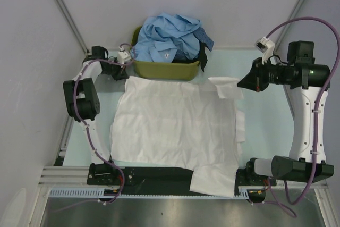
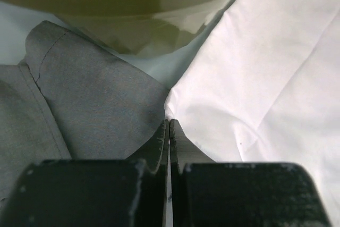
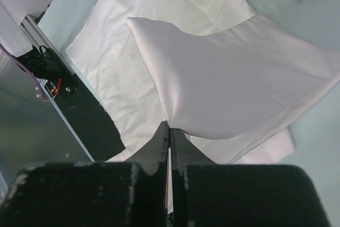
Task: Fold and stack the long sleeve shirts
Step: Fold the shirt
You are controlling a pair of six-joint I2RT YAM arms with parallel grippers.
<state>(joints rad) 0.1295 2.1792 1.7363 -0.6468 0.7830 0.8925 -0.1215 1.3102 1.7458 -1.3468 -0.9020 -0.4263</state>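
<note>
The white long sleeve shirt lies spread flat across the middle of the table. My left gripper is at its far left corner, just in front of the tub. In the left wrist view, that gripper is shut on the edge of the white cloth, beside a grey-looking cuffed fold. My right gripper is shut on a flap at the shirt's far right corner. The right wrist view shows the right gripper holding the white flap raised above the flat shirt.
An olive-green tub stands behind the white shirt, heaped with light blue shirts and a dark one. A black strip and a metal rail run along the near edge, and one of the shirt's sleeves lies over them.
</note>
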